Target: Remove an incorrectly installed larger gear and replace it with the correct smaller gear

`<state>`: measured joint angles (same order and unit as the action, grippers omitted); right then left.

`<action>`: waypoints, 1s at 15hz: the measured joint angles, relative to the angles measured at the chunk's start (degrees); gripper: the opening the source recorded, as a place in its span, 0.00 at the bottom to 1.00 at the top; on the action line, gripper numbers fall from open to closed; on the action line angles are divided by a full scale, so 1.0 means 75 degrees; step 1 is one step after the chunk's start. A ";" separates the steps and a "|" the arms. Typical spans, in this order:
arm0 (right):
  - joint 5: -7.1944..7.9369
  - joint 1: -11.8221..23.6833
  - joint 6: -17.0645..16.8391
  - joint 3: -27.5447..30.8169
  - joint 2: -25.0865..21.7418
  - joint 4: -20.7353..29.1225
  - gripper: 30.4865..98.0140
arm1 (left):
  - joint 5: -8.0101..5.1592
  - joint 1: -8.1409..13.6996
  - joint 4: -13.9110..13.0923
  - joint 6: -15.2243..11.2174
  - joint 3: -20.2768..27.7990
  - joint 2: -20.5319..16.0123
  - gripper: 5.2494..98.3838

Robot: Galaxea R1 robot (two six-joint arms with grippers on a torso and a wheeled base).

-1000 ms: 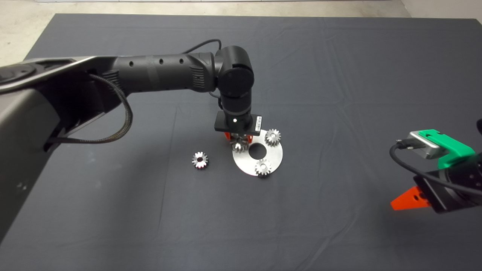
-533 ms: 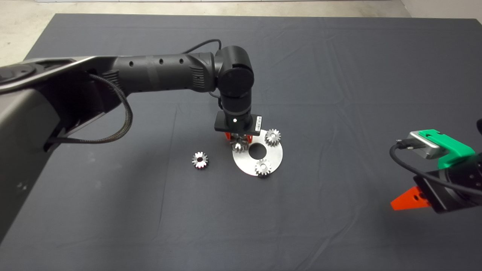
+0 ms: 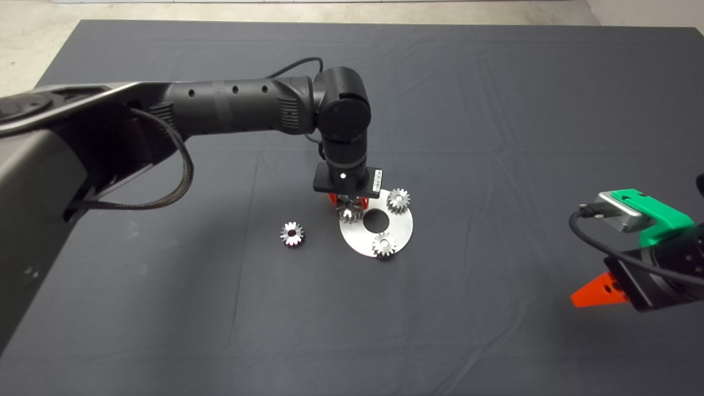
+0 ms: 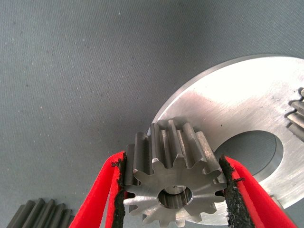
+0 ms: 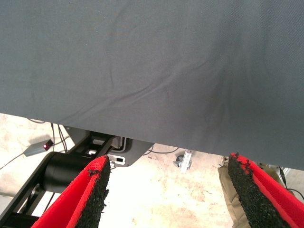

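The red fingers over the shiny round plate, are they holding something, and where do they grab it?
Yes. The left gripper holds a gear by its toothed sides, one pad on each side. The right gripper holds nothing.

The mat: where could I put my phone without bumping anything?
Wide bare mat beyond the round plate and toward the near edge, below the lone gear. Crowded around the plate, where the left gripper clamps a gear. Right gripper sits at lower right.

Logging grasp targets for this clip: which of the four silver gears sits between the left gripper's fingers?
The shiny silver metal spur gear at the round steel plate's left edge, clamped between the left gripper's black pads; the other three gears stand untouched.
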<state>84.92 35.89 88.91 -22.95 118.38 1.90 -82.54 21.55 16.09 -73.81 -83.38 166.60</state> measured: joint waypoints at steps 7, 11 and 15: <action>0.0003 0.0003 -0.0003 -0.0015 0.0000 0.0000 0.53 | -0.0133 0.1362 -0.0968 0.0004 0.0000 -0.0055 0.39; 0.0000 0.0003 -0.0019 -0.0088 0.0003 0.0000 0.53 | -0.0148 0.1347 -0.1323 0.0006 0.0015 -0.0075 0.39; 0.0015 0.0000 -0.0019 -0.0091 0.0000 0.0000 0.53 | -0.0119 0.1404 -0.1366 -0.0033 0.0667 -0.0703 0.39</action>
<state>85.03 35.89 88.77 -23.64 118.38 1.90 -83.43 32.09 5.85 -74.06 -78.38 161.33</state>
